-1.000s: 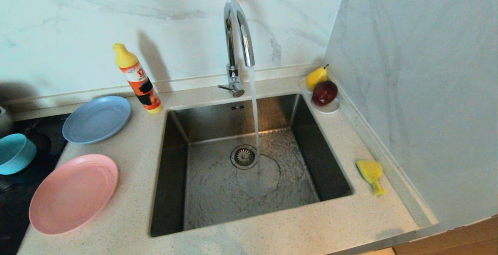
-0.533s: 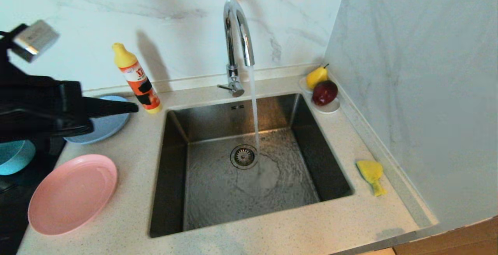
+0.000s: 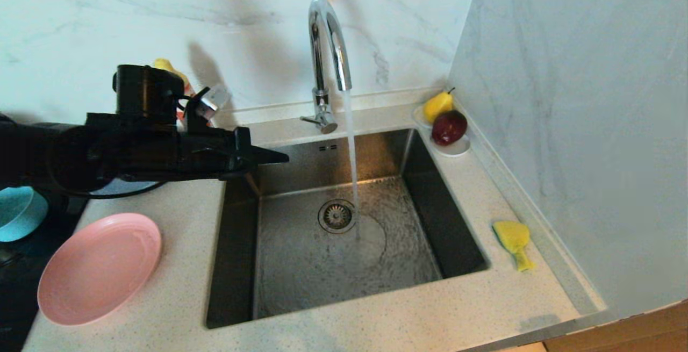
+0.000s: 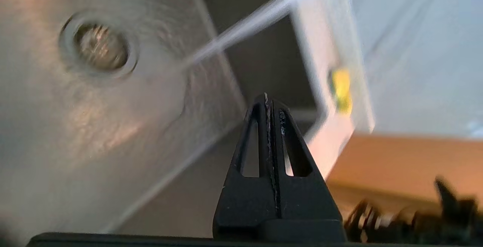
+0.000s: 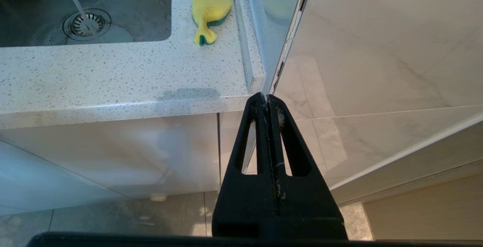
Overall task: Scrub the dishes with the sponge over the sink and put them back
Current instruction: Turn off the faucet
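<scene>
Left hand (image 3: 279,156) reaches level from the left, tip over the sink's (image 3: 236,244) far-left corner, fingers clenched together, nothing in them. Right hand (image 5: 268,98) parked above tabletop height in front of the tabletop (image 3: 430,314) edge, by the near-right corner, also clenched and empty. Tap (image 3: 328,45) running; water falls beside the drain strainer (image 3: 337,215). Pink plate (image 3: 99,267) on tabletop at near left; teal bowl (image 3: 19,212) further left. Blue plate mostly hidden behind the arm. Sponge (image 3: 513,242) lies right of the sink, near the wall
</scene>
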Robot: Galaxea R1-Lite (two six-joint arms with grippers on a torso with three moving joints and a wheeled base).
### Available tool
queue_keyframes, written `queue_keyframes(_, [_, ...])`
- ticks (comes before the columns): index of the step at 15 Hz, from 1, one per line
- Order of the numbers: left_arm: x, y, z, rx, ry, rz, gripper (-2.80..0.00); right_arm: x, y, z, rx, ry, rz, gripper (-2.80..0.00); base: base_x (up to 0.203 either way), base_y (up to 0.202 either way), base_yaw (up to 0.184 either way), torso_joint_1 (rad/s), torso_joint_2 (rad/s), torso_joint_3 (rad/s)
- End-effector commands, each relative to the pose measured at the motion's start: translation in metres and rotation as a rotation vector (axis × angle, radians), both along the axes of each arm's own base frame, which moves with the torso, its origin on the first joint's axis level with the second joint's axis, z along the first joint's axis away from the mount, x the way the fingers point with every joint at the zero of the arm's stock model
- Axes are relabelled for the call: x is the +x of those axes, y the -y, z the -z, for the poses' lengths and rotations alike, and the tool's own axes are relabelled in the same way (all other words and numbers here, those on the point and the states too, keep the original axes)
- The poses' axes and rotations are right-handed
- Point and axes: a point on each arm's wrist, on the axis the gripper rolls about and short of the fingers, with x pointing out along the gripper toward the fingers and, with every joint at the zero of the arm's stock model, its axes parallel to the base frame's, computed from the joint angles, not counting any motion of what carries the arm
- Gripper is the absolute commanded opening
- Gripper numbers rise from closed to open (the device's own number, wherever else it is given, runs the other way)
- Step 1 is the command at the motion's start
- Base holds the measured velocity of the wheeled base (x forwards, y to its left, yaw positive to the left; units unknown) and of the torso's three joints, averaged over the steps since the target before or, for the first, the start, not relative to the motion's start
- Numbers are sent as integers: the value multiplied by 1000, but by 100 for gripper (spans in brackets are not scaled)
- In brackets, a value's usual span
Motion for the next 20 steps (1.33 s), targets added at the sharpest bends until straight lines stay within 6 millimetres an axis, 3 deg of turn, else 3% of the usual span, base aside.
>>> queue_keyframes(1, [28,9,24,-66,-10,-7,-280,0,0,0,0,-1,-1,-280,0,0,0,0,0,0])
queue_keyframes(4, [39,12,35,-79,-23,-9,-280,0,0,0,0,-2,-1,-280,0,0,0,0,0,0])
queue_keyframes(9, [58,15,34,-179,63,-51,-280,0,0,0,0,-2,-1,-280,0,0,0,0,0,0])
queue_keyframes(20, [83,20,37,-187,108,-109,-280,0,0,0,0,-2,-1,-280,0,0,0,0,0,0])
